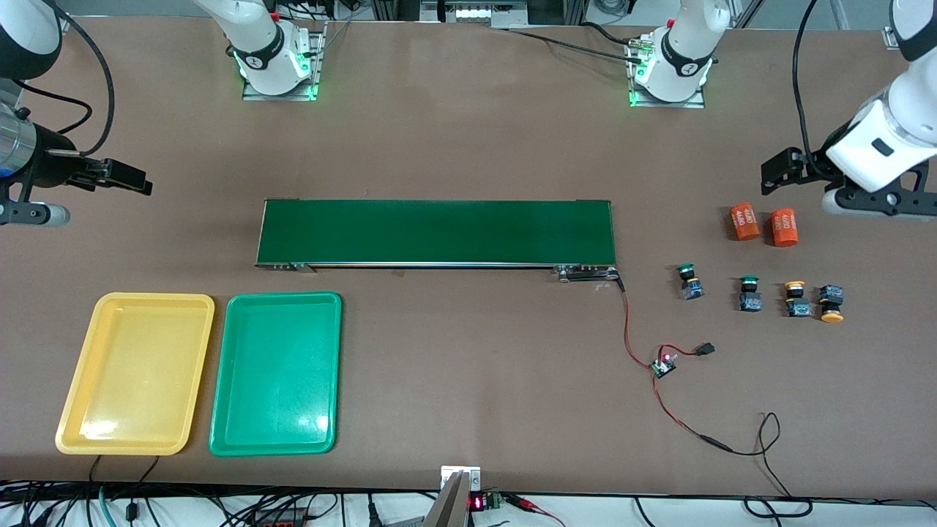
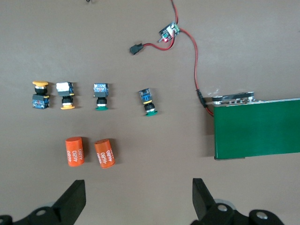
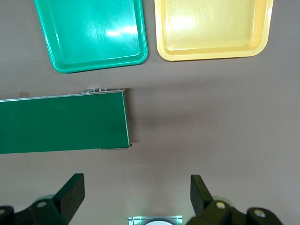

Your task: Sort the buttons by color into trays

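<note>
Four buttons stand in a row toward the left arm's end of the table: two green-capped point(image 1: 689, 281) point(image 1: 749, 293) and two yellow-capped point(image 1: 796, 298) point(image 1: 831, 304). The left wrist view shows them too, green point(image 2: 147, 101) point(image 2: 101, 96) and yellow point(image 2: 65, 95) point(image 2: 40, 94). The yellow tray point(image 1: 135, 373) and green tray point(image 1: 277, 373) lie side by side, empty, toward the right arm's end; both show in the right wrist view point(image 3: 213, 28) point(image 3: 91, 33). My left gripper point(image 1: 779, 170) point(image 2: 138, 201) is open and empty, up over the table beside two orange cylinders. My right gripper point(image 1: 121, 177) point(image 3: 137, 199) is open and empty, up over bare table.
A long dark-green conveyor belt point(image 1: 435, 232) lies across the middle. Two orange cylinders with white numbers point(image 1: 745, 221) point(image 1: 784, 228) lie farther from the front camera than the buttons. A small circuit board with red wires point(image 1: 665, 364) sits nearer the front camera, by the belt's end.
</note>
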Motion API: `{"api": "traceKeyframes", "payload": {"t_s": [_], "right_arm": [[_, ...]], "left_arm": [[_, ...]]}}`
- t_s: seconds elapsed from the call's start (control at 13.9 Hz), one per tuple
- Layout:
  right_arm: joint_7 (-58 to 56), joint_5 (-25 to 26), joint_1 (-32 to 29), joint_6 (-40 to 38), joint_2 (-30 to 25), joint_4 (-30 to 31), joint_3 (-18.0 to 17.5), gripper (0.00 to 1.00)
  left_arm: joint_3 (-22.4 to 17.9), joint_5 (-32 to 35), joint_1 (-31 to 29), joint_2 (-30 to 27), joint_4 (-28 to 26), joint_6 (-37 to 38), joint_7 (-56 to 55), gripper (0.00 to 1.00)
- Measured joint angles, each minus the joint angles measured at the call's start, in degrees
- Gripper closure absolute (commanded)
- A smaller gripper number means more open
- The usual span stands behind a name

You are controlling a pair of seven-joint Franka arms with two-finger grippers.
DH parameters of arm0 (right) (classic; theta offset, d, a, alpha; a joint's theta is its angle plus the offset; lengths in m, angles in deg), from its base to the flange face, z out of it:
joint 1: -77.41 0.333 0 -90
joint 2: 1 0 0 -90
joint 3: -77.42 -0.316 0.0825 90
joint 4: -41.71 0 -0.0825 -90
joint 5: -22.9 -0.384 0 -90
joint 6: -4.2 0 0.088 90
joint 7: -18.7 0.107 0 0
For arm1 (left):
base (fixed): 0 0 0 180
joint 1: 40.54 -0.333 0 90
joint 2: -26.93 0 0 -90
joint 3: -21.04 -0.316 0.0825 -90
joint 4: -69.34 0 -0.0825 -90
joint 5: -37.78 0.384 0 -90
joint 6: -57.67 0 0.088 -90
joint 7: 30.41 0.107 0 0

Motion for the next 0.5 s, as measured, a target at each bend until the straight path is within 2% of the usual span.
{"api": "traceKeyframes", "payload": {"t_s": [0.29, 0.5], "right_arm": [[-0.01, -0.03, 0.02, 0.04, -0.04, 0.73, 0.00, 0.00], [-0.02, -0.03, 0.04, 1.69, -1.05, 3.56, 0.00, 0.00]], "left_arm": [[-0.25, 0.00, -2.03, 5.80, 0.45, 1.23, 0.06, 0.00], [-0.32, 0.08, -3.12, 9.66, -0.48, 0.75, 0.00, 0.00]]}}
